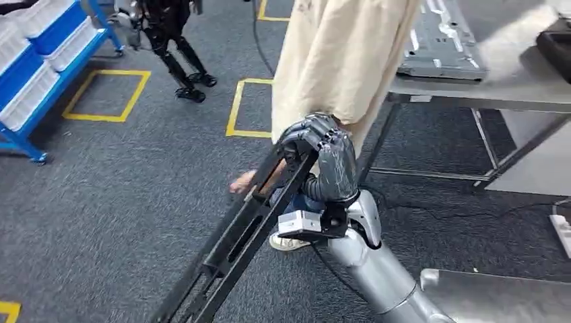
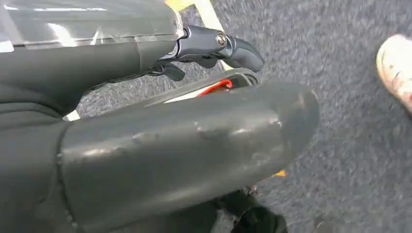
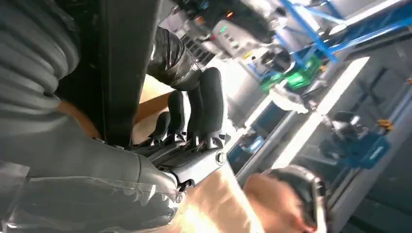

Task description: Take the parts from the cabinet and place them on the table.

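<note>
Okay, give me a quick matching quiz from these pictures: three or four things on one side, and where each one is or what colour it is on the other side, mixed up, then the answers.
Things:
1. long black part
2. blue rack
3. metal table
4. yellow floor squares

Descriptions:
A. far left, holding white bins
B. gripped by the right hand
C. taped on the grey carpet
D. upper right, with a flat grey panel on top

Pairs: 1-B, 2-A, 3-D, 4-C
</note>
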